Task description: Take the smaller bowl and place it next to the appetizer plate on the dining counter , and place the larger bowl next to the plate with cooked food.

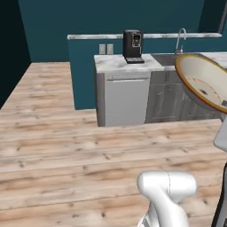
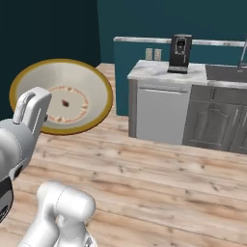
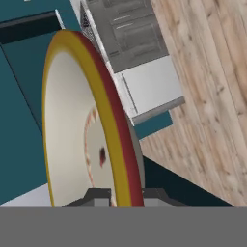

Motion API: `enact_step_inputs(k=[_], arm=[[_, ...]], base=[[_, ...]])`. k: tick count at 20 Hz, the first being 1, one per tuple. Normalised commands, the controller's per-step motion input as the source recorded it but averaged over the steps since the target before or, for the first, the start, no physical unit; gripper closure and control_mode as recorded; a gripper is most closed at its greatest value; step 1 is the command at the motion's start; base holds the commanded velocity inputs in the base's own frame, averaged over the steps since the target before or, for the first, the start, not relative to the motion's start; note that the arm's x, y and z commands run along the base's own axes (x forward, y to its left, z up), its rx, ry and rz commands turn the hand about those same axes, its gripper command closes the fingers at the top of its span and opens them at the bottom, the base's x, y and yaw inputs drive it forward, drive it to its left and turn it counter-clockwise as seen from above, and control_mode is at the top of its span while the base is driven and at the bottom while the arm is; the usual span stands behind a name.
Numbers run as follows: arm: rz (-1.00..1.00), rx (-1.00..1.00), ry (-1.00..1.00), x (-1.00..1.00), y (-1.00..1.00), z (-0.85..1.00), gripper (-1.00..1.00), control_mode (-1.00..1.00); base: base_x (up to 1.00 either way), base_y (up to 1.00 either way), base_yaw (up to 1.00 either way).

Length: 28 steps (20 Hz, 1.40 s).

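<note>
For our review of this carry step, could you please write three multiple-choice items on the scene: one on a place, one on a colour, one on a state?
1. Where does the coffee machine stand?
A. on the floor
B. on the marble worktop
C. in the sink

2. What colour is the rim of the larger bowl?
A. orange-yellow
B. green
C. black

3. The gripper is:
A. wide open
B. shut on the floor
C. shut on the bowl's rim

Answers: 1 B, it sits on the top above the grey cabinets. 2 A, the edge glows orange-yellow. 3 C, the hand view shows fingertips either side of the rim.

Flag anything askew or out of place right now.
The larger bowl is tilted in mid-air, its cream inside facing mostly up, the gripper shut on its rim. Nothing else stands out around the coffee machine.
</note>
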Motion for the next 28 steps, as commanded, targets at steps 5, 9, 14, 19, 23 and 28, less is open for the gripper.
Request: enact_step_inputs(k=[5, 9, 14, 19, 23, 28], arm=[[0.0, 0.0, 0.0, 0.0, 0.0, 0.0, 1.0, 1.0], [0.0, 0.0, 0.0, 0.0, 0.0, 0.0, 1.0, 1.0], [0.0, 0.0, 0.0, 0.0, 0.0, 0.0, 1.0, 1.0], [0.0, 0.0, 0.0, 0.0, 0.0, 0.0, 1.0, 1.0], [0.0, 0.0, 0.0, 0.0, 0.0, 0.0, 1.0, 1.0], [0.0, 0.0, 0.0, 0.0, 0.0, 0.0, 1.0, 1.0]], base=[[1.0, 1.0, 0.0], [1.0, 0.97, 0.0], [1.0, 0.94, 0.0], [1.0, 0.97, 0.0], [1.0, 0.79, 0.0], [1.0, 0.66, 0.0]])
